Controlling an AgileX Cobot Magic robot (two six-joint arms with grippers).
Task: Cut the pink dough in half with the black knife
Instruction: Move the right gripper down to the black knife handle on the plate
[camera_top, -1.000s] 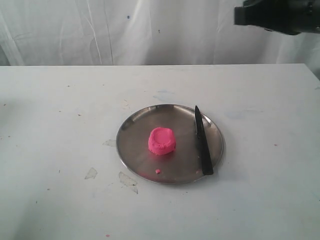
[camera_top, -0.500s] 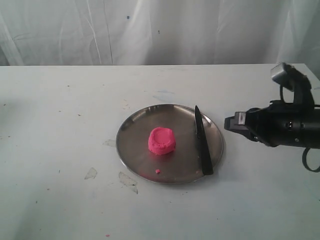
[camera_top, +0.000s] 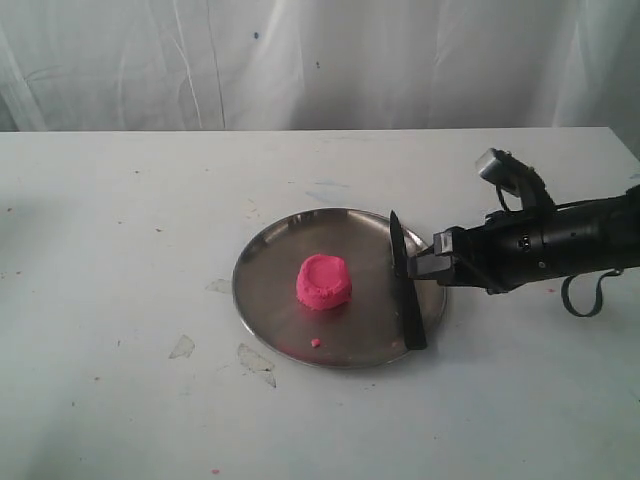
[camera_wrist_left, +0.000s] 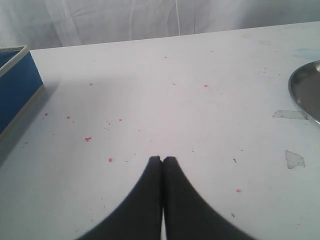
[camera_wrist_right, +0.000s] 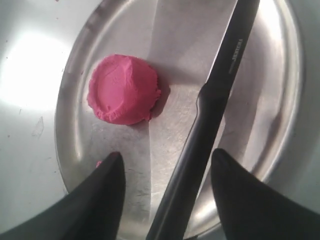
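The pink dough (camera_top: 323, 281) (camera_wrist_right: 124, 89), one rounded lump with a dented top, sits in the middle of the round steel plate (camera_top: 270, 270) (camera_wrist_right: 75, 125). Along the plate's right side lies the black knife (camera_top: 404, 283) (camera_wrist_right: 210, 105), its point away from the table's front edge. My right gripper (camera_top: 418, 266) (camera_wrist_right: 166, 159) reaches in from the right; it is open, and the knife's handle lies below the gap between its two fingers, untouched. My left gripper (camera_wrist_left: 162, 159) is shut on nothing above bare table, and the exterior view does not show it.
A tiny pink crumb (camera_top: 315, 342) lies on the plate's near rim. Tape scraps (camera_top: 182, 347) and pink specks dot the white table left of the plate. A blue box (camera_wrist_left: 12, 85) stands by the left arm. A white curtain (camera_top: 300, 60) hangs behind.
The right arm dropped from the upper right of the exterior view to a little above the table and moved left until its open fingers are over the knife, not yet around it. Dough, knife and plate have not moved.
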